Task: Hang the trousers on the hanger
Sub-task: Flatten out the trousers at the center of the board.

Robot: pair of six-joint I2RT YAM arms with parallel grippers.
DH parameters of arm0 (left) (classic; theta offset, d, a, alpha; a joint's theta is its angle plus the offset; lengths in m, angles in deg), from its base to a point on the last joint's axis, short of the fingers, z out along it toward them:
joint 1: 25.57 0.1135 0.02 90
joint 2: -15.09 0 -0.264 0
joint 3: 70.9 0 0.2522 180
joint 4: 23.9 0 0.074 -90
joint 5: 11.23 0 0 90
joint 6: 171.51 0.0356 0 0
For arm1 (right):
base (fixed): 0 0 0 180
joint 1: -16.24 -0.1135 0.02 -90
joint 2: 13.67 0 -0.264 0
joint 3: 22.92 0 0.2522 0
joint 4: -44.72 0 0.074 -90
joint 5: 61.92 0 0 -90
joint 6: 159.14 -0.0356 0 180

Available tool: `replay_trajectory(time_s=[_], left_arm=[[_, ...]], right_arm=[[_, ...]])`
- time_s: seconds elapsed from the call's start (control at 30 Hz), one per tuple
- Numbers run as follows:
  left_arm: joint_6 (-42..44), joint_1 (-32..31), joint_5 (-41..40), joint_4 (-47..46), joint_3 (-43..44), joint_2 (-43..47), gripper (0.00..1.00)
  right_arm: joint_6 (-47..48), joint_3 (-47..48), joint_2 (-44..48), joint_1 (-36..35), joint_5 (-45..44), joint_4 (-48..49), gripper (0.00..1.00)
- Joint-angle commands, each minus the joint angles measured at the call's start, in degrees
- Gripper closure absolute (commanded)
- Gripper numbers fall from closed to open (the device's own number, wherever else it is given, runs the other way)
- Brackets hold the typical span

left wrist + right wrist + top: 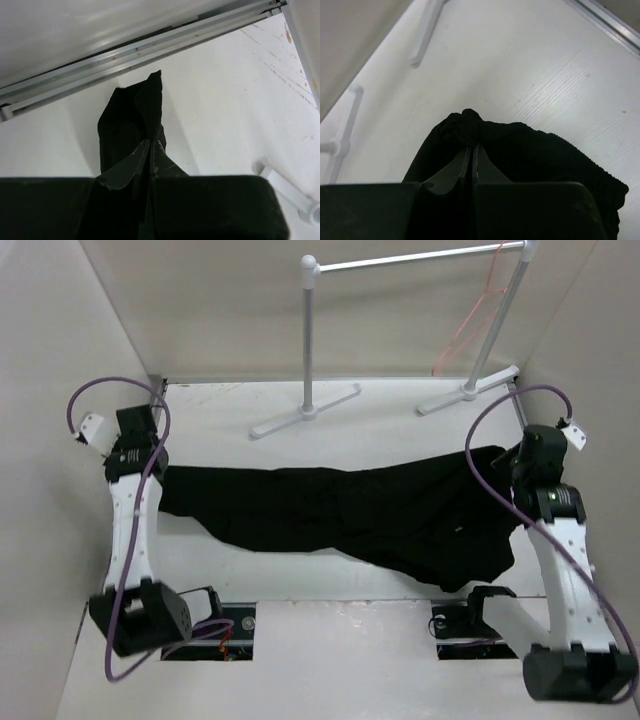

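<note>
left jaws and right jaws tight on opposite ends of the trousers (350,515), hanger (468,328) on rack (310,340)

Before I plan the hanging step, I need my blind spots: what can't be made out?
- Thin pink-orange wire hanger: top view, too faint; its hook on the white and grey tube rack is unclear.
- Hold of the left gripper on the black soft fabric trousers: left wrist view, dark fingers merge with cloth.
- Hold of the right gripper: right wrist view, same.
- Separate trouser legs: top view, black folds merge.
</note>
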Motion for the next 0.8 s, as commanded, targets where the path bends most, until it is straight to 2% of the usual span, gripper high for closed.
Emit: replay_trajectory(time_s=[0.0, 0.1, 0.2, 0.27, 0.3, 0.37, 0.4, 0.43, 0.47, 0.5, 0.57, 0.6, 0.63, 0.7, 0.73, 0.77], left_arm=[[-0.28, -0.84, -0.1, -8.97, 6.23, -9.13, 0.99], [0.86, -2.07, 0.17, -11.26, 13.43, -20.56, 0.99], [2.44, -3.48, 0.08, -14.34, 21.87, -31.2, 0.98], [2.97, -4.18, 0.69, -17.75, 25.75, -35.87, 0.95], [3.14, -4.36, 2.17, -20.38, 26.72, -37.37, 0.89], [2.89, -4.45, 6.82, -24.87, 27.08, -38.08, 0.69], [2.8, -4.45, 8.85, -27.41, 26.65, -37.13, 0.52], [2.8, -4.45, 10.17, -28.83, 26.03, -35.55, 0.36], [2.8, -4.45, 11.32, -29.28, 24.89, -33.36, 0.27], [2.8, -4.45, 11.94, -29.28, 23.06, -30.64, 0.24], [2.97, -5.49, 12.47, -29.28, 15.79, -23.1, 0.24], [2.8, -6.02, 12.21, -28.94, 10.78, -18.88, 0.26], [2.45, -6.2, 11.77, -28.32, 5.16, -14.75, 0.28], [0.7, -6.12, 10.63, -26.4, -6.0, -8.06, 0.35], [-1.14, -4.99, 10.8, -25.25, -11.01, -5.85, 0.4], [-2.03, -3.06, 11.58, -24.98, -15.15, -4.7, 0.43]], right_arm=[[-1.32, -1.04, -8.35, 5.54, 6.04, 16.09, 1.0], [-3.6, 2.99, -21.26, 9.06, 7.01, 20.75, 1.0], [-7.03, 8.08, -31.81, 9.51, 6.84, 25.67, 1.0], [-8.01, 12.82, -39.03, 9.6, 7.45, 27.18, 0.95], [-8.1, 13.98, -40.88, 9.6, 7.36, 27.27, 0.89], [-8.36, 15.48, -42.05, 9.69, 8.24, 26.57, 0.64], [-8.45, 14.87, -40.65, 9.51, 8.24, 26.92, 0.49], [-8.01, 14.17, -38.64, 9.42, 8.16, 27.18, 0.4], [-7.49, 13.38, -36.62, 9.07, 8.07, 26.84, 0.35], [-6.79, 11.89, -33.38, 8.11, 7.81, 26.66, 0.3], [-6.95, 8.21, -26.61, 5.66, 6.66, 25.7, 0.26], [-6.69, 6.19, -23.18, 4.08, 6.4, 25.08, 0.27], [-6.95, 3.9, -19.93, 1.97, 6.14, 23.94, 0.36], [-6.7, -0.41, -14.21, -2.59, 6.75, 22.01, 0.65], [-6.43, -2.78, -11.49, -5.49, 6.31, 20.52, 0.83], [-6.78, -5.15, -8.85, -7.96, 6.05, 18.59, 0.94]])
